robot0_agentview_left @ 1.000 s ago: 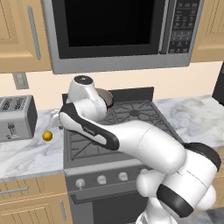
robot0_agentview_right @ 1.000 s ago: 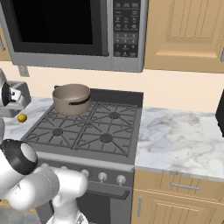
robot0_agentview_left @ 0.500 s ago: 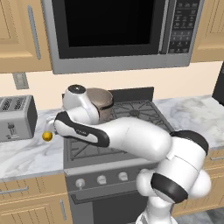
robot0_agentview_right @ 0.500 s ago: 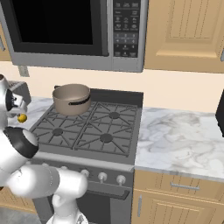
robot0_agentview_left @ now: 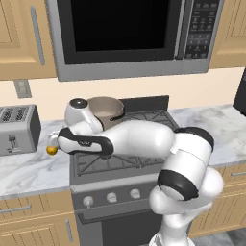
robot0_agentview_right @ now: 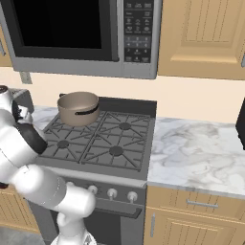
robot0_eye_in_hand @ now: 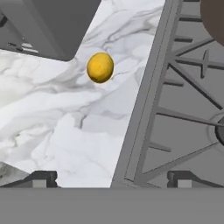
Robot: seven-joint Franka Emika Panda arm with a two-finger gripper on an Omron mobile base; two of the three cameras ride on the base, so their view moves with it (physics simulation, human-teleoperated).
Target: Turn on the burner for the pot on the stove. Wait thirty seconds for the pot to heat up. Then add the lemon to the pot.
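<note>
The two fingertips (robot0_eye_in_hand: 43, 178) stand far apart at the bottom of the hand view, fully open, with nothing between them. The gripper (robot0_eye_in_hand: 111, 180) hangs over the left edge of the stove (robot0_eye_in_hand: 183, 109), where the steel rim meets the marble counter (robot0_eye_in_hand: 57, 118). One tip is over the counter and the other is over the grate (robot0_eye_in_hand: 188, 78).

The lemon (robot0_eye_in_hand: 100, 67) lies on the counter, ahead of the fingers and apart from them. It is near the stove's left edge and just beside the toaster (robot0_eye_in_hand: 48, 26), but it touches neither. Bare marble lies all around it, and the strip between the lemon and the fingers is free.

In the left base view the lemon (robot0_agentview_left: 52, 150) shows only partly, because the hand covers a part of it. The toaster (robot0_agentview_left: 18, 129) stands to the left, against the wall. The gripper itself is hard to make out in this view.

The pot (robot0_agentview_right: 78, 108) sits on the far left burner of the stove (robot0_agentview_right: 100, 143), its handle pointing to the right. In the left base view the arm's joint hides the left part of the pot (robot0_agentview_left: 106, 111). In the hand view only a brown corner of it is seen, cut off at the top right. Whether a flame burns under it, I cannot tell.

The arm reaches from the lower right across the stove's front to the left, with the wrist bent down over the counter's edge. The knobs (robot0_agentview_right: 112, 193) sit in a row on the front panel.
</note>
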